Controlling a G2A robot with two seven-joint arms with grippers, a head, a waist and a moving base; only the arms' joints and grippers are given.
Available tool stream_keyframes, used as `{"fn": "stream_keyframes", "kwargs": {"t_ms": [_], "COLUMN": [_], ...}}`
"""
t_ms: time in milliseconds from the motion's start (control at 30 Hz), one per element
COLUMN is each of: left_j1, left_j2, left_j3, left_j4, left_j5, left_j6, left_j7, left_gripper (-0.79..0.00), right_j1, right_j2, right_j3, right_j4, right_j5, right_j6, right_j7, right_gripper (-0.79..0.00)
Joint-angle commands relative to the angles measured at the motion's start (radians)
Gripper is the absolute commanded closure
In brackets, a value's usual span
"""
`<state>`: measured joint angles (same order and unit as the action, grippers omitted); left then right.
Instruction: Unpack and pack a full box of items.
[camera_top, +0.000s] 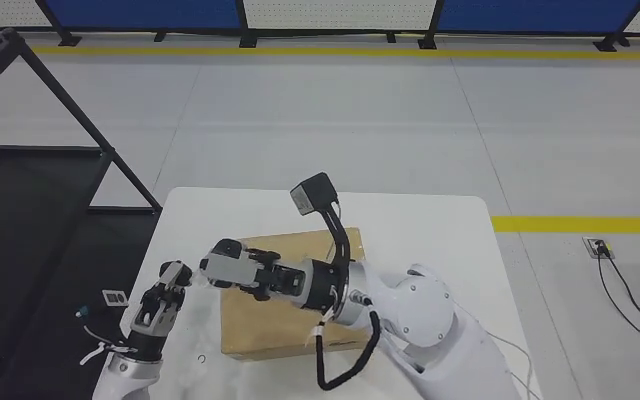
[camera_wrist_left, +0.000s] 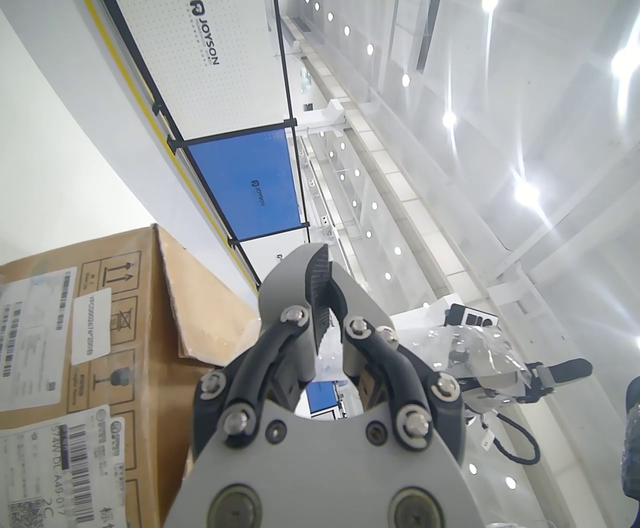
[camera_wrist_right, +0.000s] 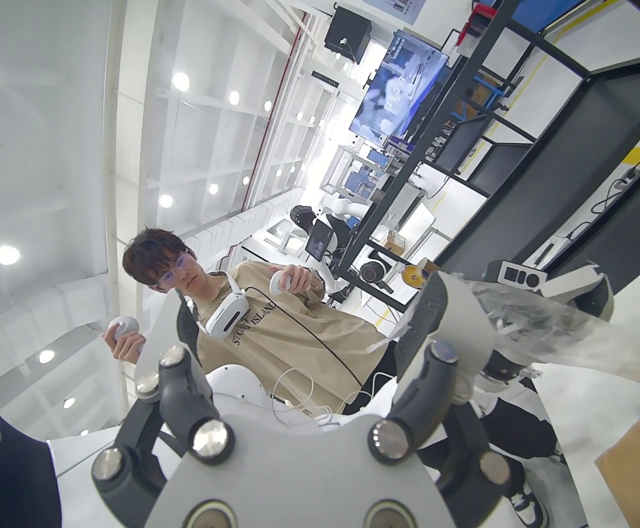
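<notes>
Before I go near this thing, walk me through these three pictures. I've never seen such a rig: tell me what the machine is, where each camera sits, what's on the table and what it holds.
This is a two-armed robot working at a white table. The top picture looks down from a camera above its arms. The other two come from a camera on each wrist, looking out past that arm's own pincer.

A cardboard box with stickers on its side stands on the table. The right arm lies across its top, and the left arm sits beside it.

The left pincer has its jaws together. The right pincer has its jaws spread wide, so it grips nothing. A crumpled clear plastic bag sits between the two pincers. I cannot tell whether the left one pinches it.
</notes>
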<state>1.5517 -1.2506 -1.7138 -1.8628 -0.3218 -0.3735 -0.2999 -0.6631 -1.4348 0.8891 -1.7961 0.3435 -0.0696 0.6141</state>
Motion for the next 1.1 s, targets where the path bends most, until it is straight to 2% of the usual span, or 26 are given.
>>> {"fn": "stream_keyframes", "kwargs": {"t_ms": [0, 367, 1067], "left_j1": [0.001, 0.020, -0.011], "left_j2": [0.000, -0.001, 0.000], "left_j3": [-0.001, -0.028, -0.016], "left_j4": [0.006, 0.018, 0.035], "left_j5": [-0.005, -0.040, -0.020], "left_j6": [-0.004, -0.024, 0.000], "left_j7": [0.002, 0.006, -0.004], "left_gripper": [0.000, 0.000, 0.000], "right_j1": [0.023, 0.109, -0.048], "right_j2": [-0.007, -0.042, -0.037], "right_j3": [-0.013, -0.063, 0.006], "right_j4": [0.013, 0.105, 0.057], "right_j5": [0.006, 0.042, -0.039], "right_j6": [-0.007, -0.026, -0.090], "right_j7": [-0.004, -0.011, -0.061], "right_gripper": [-0.785, -0.785, -0.785]}}
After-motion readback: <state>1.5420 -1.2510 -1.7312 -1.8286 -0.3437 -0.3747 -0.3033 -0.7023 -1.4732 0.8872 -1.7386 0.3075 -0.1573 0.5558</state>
